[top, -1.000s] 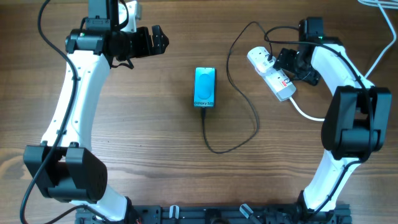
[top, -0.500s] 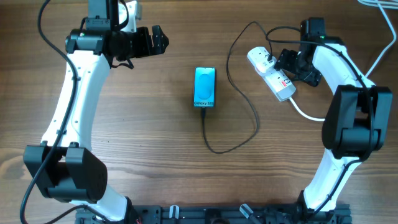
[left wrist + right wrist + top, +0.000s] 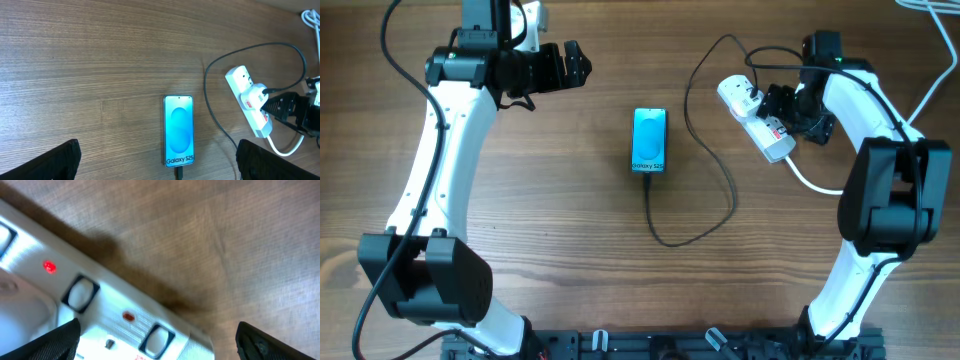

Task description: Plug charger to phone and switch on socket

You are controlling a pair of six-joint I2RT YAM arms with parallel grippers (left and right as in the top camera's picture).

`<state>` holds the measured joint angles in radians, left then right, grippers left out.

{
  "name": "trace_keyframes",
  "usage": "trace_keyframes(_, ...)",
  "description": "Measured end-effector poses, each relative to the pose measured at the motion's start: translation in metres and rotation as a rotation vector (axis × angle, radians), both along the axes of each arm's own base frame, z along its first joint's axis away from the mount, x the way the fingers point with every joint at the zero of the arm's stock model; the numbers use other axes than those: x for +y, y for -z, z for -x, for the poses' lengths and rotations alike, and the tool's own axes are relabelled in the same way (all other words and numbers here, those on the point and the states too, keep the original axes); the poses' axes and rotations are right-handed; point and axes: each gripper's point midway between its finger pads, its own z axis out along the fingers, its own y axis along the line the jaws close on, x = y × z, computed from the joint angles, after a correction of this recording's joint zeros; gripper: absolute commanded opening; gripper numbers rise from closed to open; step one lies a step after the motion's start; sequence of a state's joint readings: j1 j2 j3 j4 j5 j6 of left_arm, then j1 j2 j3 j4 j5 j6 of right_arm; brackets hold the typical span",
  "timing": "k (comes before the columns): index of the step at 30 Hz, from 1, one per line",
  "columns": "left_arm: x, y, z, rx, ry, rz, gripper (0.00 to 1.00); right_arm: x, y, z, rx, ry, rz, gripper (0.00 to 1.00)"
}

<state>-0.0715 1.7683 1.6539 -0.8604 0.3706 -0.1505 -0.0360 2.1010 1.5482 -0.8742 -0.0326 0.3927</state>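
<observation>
Right gripper (image 3: 778, 110) spread wide, empty, right over white elongated power strip (image 3: 757, 122) at upper right; strip's long axis diagonal, switch row below the fingers; left gripper (image 3: 572, 65) also spread, well apart; thin black cable (image 3: 728, 190) meets bottom edge of flat cyan-screened phone (image 3: 649, 140) at centre

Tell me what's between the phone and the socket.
Only the charger cable, running over bare table between phone and socket. Overhead and left wrist views both show it.
</observation>
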Motion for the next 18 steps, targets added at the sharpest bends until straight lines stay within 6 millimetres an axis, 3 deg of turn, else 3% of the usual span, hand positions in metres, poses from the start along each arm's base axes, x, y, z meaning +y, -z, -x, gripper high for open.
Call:
trace_keyframes(1, 0.000, 0.000, 0.000, -0.001, 0.000, 0.000, 1.00, 0.001, -0.004, 0.009, 0.029, 0.006, 0.003, 1.00)
trace_keyframes(3, 0.000, 0.000, 0.000, -0.001, 0.000, 0.000, 1.00, 0.001, -0.035, 0.022, 0.019, 0.028, 0.015, 1.00)
trace_keyframes(6, 0.000, 0.000, 0.000, 0.000, 0.000, 0.000, 1.00, 0.008, -0.115, 0.036, -0.128, 0.028, 0.032, 1.00)
trace_keyframes(9, 0.000, 0.000, 0.000, -0.001, 0.000, 0.000, 1.00, 0.038, -0.194, 0.064, -0.307, -0.052, 0.045, 1.00)
trace_keyframes(11, 0.000, 0.000, 0.000, 0.000, 0.000, 0.000, 1.00, 0.063, -0.228, 0.091, -0.389, -0.129, 0.064, 1.00)
trace_keyframes(13, 0.000, 0.000, 0.000, -0.001, 0.000, 0.000, 1.00, 0.077, -0.240, 0.122, -0.415, -0.177, 0.092, 1.00)
trace_keyframes(18, 0.000, 0.000, 0.000, 0.001, 0.000, 0.000, 1.00, 0.091, -0.246, 0.192, -0.387, -0.289, 0.113, 1.00)
